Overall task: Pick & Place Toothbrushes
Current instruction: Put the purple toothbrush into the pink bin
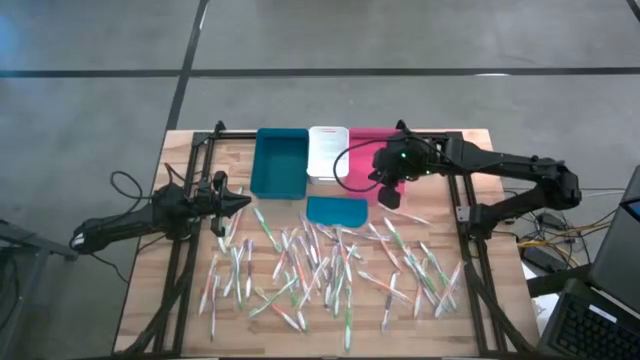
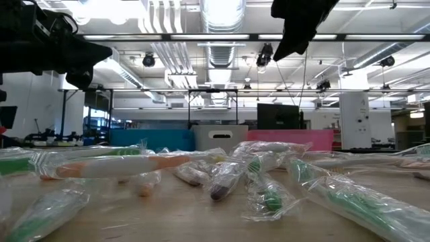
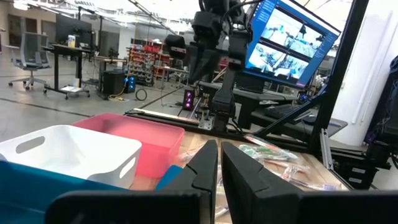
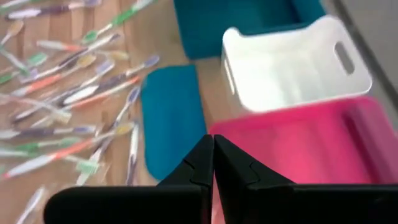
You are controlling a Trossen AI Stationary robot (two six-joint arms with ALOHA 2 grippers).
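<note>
Now the right pincer (image 1: 391, 198), shut & empty, hangs over the pink bin (image 1: 366, 150). Toothbrushes (image 1: 330, 265) lie scattered toward the table (image 1: 150, 290) front, axes mixed. Left pincer (image 1: 240, 204), nearly shut, empty, sits nearer the left-side ones.

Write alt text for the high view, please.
Dozens of toothbrushes lie scattered on a wooden table before teal, white and pink bins. The right claw hangs shut at the pink bin's front edge; the left claw waits at the table's left.
</note>
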